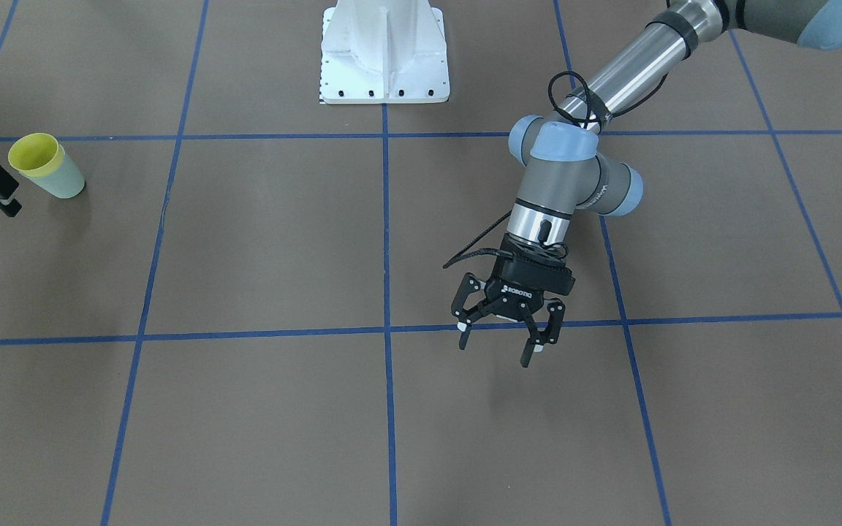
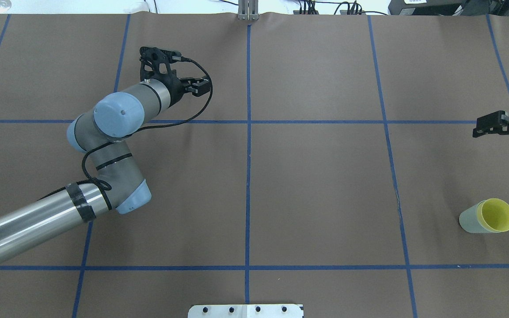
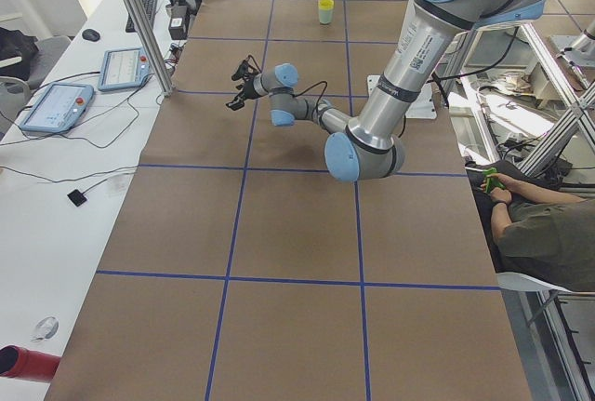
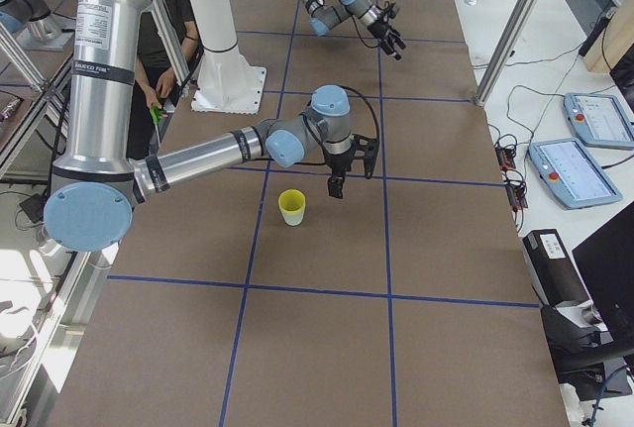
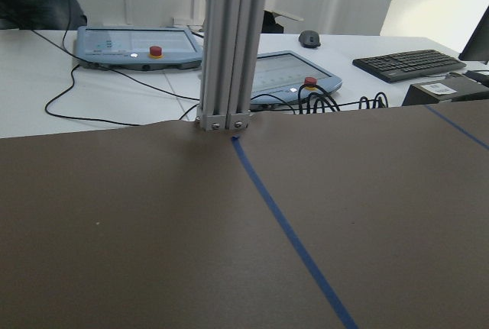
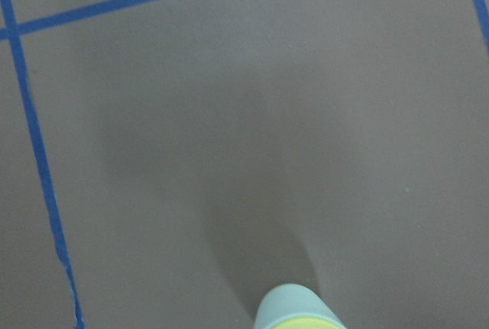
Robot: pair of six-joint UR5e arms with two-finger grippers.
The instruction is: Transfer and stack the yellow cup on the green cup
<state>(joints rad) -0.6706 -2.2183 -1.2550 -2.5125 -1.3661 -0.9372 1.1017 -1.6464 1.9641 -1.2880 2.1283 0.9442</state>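
Nesting inside the green cup (image 1: 64,184), the yellow cup (image 1: 32,152) stands upright.

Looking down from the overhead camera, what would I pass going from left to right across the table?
First the left end effector → white base plate at the bottom edge → green cup, with the yellow cup nested inside it.

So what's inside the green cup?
The yellow cup sits nested inside the green cup, with its rim and empty-looking inside showing. The green cup covers the yellow cup's lower outside, and the green cup's own bottom cannot be seen.
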